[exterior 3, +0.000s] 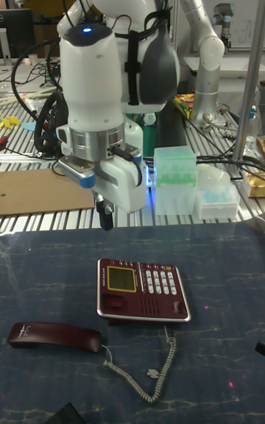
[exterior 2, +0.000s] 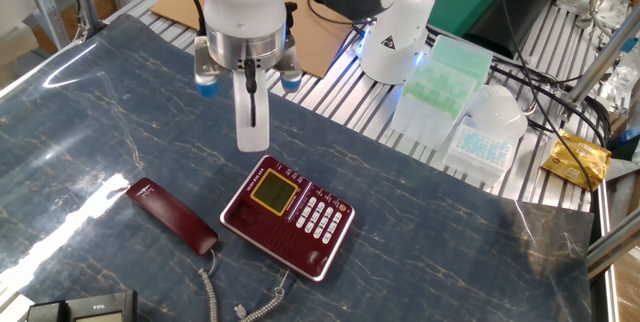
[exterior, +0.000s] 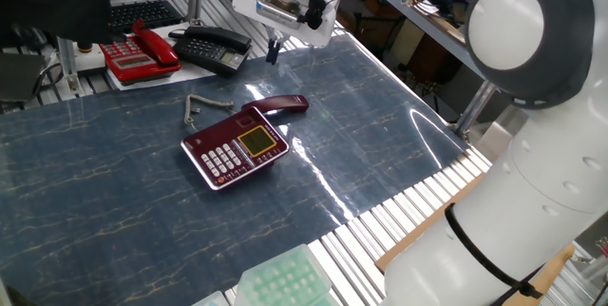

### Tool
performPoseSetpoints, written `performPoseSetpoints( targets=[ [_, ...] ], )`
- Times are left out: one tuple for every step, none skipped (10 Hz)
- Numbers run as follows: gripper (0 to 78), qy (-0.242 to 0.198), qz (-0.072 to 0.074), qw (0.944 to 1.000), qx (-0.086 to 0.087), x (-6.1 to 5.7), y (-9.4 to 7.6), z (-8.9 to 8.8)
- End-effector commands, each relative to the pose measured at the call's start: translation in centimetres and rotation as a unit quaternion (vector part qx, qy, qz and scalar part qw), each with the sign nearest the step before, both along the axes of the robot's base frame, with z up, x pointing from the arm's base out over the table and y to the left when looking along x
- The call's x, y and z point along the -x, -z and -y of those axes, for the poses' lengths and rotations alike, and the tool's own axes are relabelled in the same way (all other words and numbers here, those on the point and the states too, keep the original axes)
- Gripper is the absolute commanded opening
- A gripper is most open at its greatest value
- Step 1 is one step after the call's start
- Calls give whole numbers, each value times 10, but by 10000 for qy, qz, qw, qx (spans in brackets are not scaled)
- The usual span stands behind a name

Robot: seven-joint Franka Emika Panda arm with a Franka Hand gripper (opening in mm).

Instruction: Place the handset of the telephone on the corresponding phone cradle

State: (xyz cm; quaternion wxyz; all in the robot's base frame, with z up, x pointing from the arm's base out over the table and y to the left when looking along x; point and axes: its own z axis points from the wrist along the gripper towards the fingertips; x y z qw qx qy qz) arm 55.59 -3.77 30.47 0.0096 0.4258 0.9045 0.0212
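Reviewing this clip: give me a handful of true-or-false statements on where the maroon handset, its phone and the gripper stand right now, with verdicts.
1. The handset lies on the table, off its phone. True.
2. The gripper is clamped on the handset. False: it hangs in the air above the table, holding nothing, apart from the handset.
3. The telephone shows a yellow screen beside white keypad buttons. True.
4. The phone cradle already holds the handset. False: it is vacant.
5. A coiled cord lies on the table near the telephone. True.
6. The bright red phone sits right beside the telephone. False: it stands well away, at the table's far edge next to a black phone.
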Motion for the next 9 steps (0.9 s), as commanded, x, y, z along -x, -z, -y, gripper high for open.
performPoseSetpoints(
  targets=[
    [0,265,71,9996,24,-5,3,4],
    [0,363,98,9992,92,-10,7,8],
    [0,382,97,9992,102,-10,7,8],
    [0,525,103,9984,161,-19,17,18],
    [0,657,99,9976,169,-24,24,24],
    [0,714,101,9972,201,-29,30,31],
    [0,746,104,9969,223,-33,35,37],
    [0,797,90,9965,229,-37,39,43],
    [0,891,78,9958,217,-40,42,47]
  ],
)
